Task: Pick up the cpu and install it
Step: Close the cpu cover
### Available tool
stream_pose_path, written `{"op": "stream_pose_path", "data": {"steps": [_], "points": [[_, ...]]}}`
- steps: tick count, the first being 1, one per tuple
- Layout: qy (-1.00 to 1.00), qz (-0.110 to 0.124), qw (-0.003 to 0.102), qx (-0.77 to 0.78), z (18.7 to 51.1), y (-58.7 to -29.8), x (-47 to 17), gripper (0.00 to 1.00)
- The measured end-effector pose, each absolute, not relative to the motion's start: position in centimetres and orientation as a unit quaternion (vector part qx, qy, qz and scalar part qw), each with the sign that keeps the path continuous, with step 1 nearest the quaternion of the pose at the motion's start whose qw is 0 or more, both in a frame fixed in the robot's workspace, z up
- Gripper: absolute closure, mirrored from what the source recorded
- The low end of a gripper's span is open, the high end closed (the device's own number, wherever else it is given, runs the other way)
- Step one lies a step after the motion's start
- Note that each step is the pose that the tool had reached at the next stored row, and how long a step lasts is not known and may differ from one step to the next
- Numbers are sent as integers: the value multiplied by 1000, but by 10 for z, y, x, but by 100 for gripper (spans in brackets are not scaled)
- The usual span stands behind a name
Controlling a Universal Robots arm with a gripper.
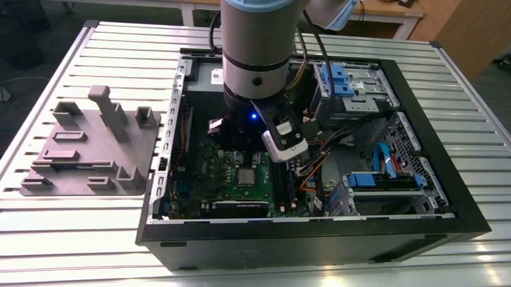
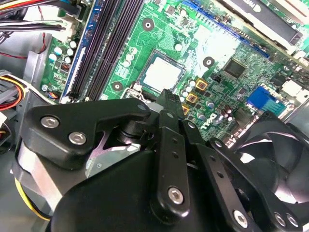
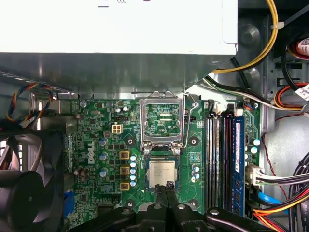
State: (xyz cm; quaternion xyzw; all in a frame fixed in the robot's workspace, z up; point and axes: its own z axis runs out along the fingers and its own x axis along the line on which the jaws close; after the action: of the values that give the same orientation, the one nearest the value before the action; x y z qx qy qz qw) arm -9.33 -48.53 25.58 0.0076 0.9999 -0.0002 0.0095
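Note:
The cpu (image 3: pixel 161 174) is a small silvery square lying flat in the socket of the green motherboard (image 3: pixel 96 145), inside the open computer case (image 1: pixel 431 137). It also appears in the second wrist view as the cpu (image 2: pixel 163 75), and in the exterior view as the cpu (image 1: pixel 246 176). The socket's metal lid (image 3: pixel 163 118) stands swung open beside it. My gripper (image 3: pixel 167 185) hovers just beside the chip's edge, its black fingers (image 2: pixel 166 104) pressed together with nothing between them. It is not touching the cpu.
A grey fixture tray (image 1: pixel 88 149) with upright blocks lies on the slatted table at the exterior view's left. Inside the case are memory slots (image 3: pixel 224 159), a black fan (image 3: pixel 29 188), cable bundles (image 3: pixel 285 96) and blue-latched drive bays (image 1: pixel 383 182).

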Motion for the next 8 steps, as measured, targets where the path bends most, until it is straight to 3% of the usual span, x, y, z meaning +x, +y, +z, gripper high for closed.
{"op": "stream_pose_path", "data": {"steps": [8], "points": [[1000, 0, 9, 7, 256, -485, -93, 90]]}}
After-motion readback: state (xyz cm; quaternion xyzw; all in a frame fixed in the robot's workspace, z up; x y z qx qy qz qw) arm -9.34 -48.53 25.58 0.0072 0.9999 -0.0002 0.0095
